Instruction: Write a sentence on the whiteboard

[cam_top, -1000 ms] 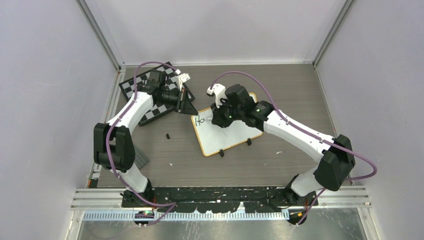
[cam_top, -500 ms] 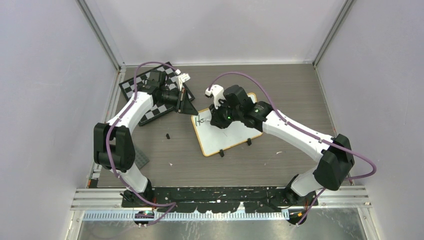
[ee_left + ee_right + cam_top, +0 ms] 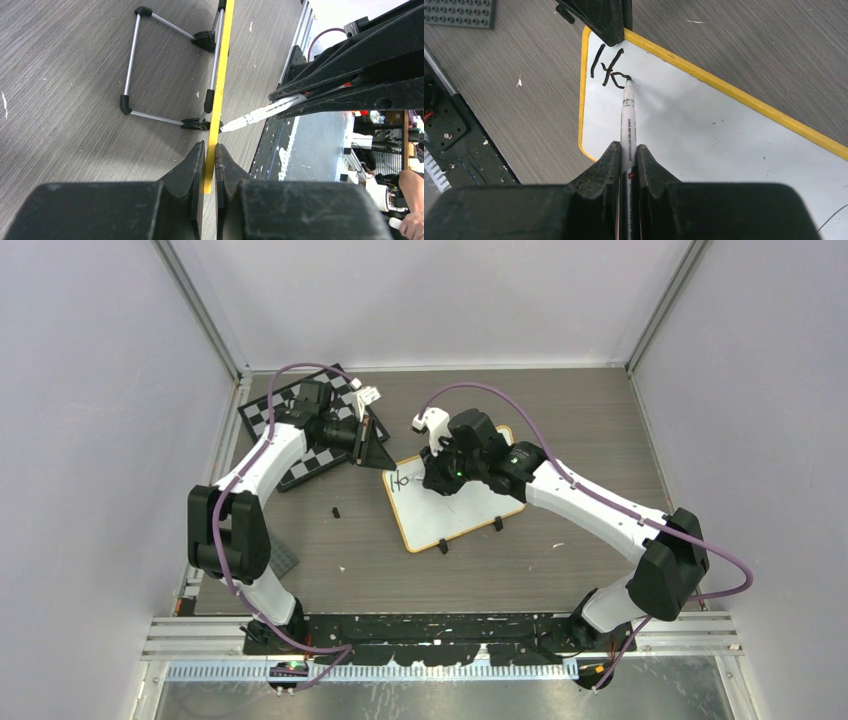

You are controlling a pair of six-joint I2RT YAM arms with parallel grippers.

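Observation:
The whiteboard (image 3: 455, 512) lies slanted at mid table; it shows white with a yellow rim in the right wrist view (image 3: 724, 130) and edge-on in the left wrist view (image 3: 218, 85). My left gripper (image 3: 210, 150) is shut on the board's rim at its far-left corner (image 3: 385, 462). My right gripper (image 3: 627, 147) is shut on a white marker (image 3: 628, 120), also seen in the left wrist view (image 3: 265, 111). The marker's tip touches the board at the end of black strokes (image 3: 606, 70) near that corner. The right gripper sits over the board's left part (image 3: 440, 475).
A black-and-white chessboard (image 3: 300, 430) lies under the left arm at the far left. A small black piece (image 3: 335, 511) lies on the table left of the board. A dark studded plate (image 3: 459, 12) lies by the left edge, also in the top view (image 3: 285, 558). A wire stand (image 3: 165, 75) lies by the board.
The right gripper with the marker has barely moved over the board's left corner, and the black strokes have grown a little. The left arm has not moved.

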